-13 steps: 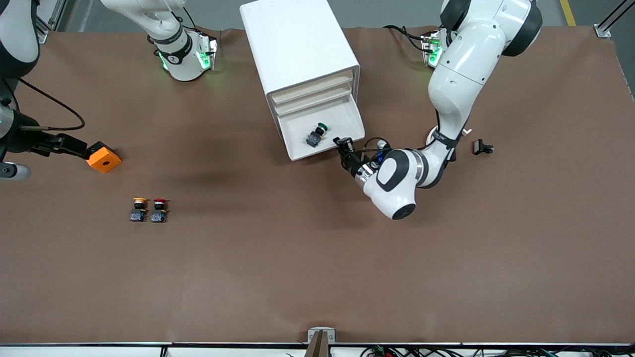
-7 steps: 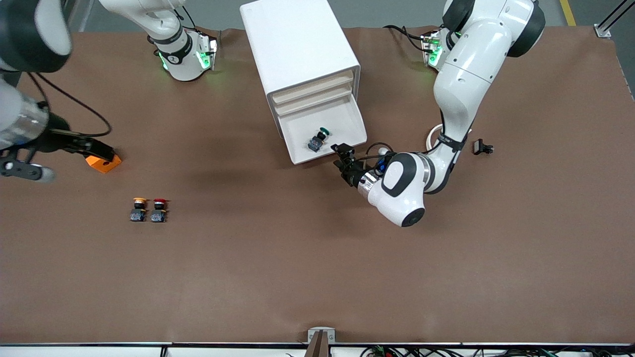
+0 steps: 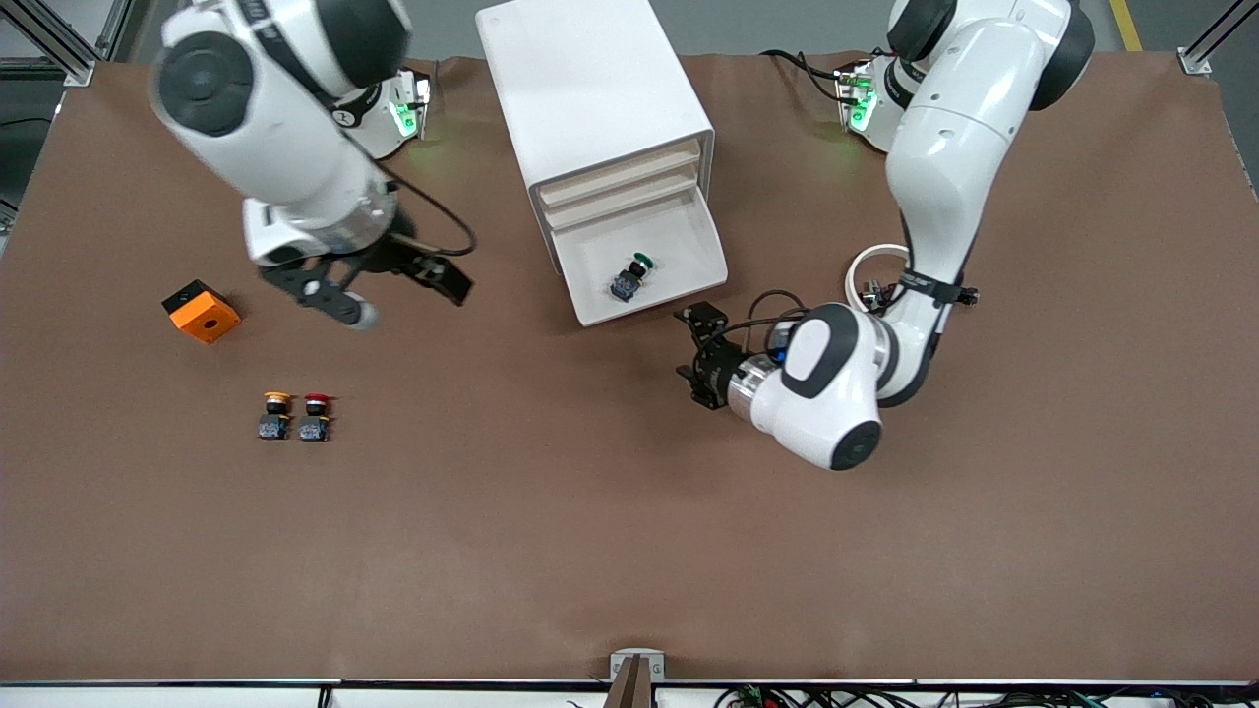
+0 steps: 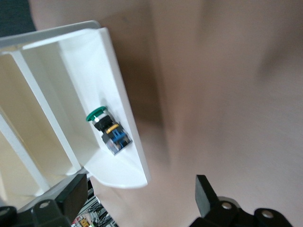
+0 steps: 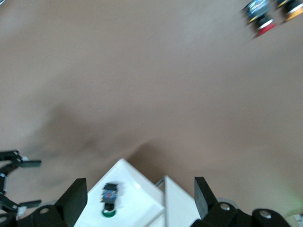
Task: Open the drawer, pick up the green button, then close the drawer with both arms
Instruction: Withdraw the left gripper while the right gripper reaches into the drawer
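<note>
**Drawer open, green button inside**

The drawer [image 3: 639,270] sticks out of the white cabinet [image 3: 590,93] in the upper middle of the front view. The button [image 3: 629,276] with the green cap lies in it, on its side. The left pincer [image 3: 700,356] is over the bare desk [image 3: 629,551], just below the drawer in the front view, its fingers apart and holding nothing. The right pincer [image 3: 408,285] is in the upper left part, over the desk between the orange block [image 3: 202,311] and the cabinet, fingers apart too. The yellow button [image 3: 275,414] and the red button [image 3: 315,416] stand side by side lower down.

left tool [image 3: 694,356] backed off drawer [image 3: 639,264], open; right tool [image 3: 408,285] moved away from orange block [image 3: 203,312], swung toward cabinet [image 3: 594,93]
</note>
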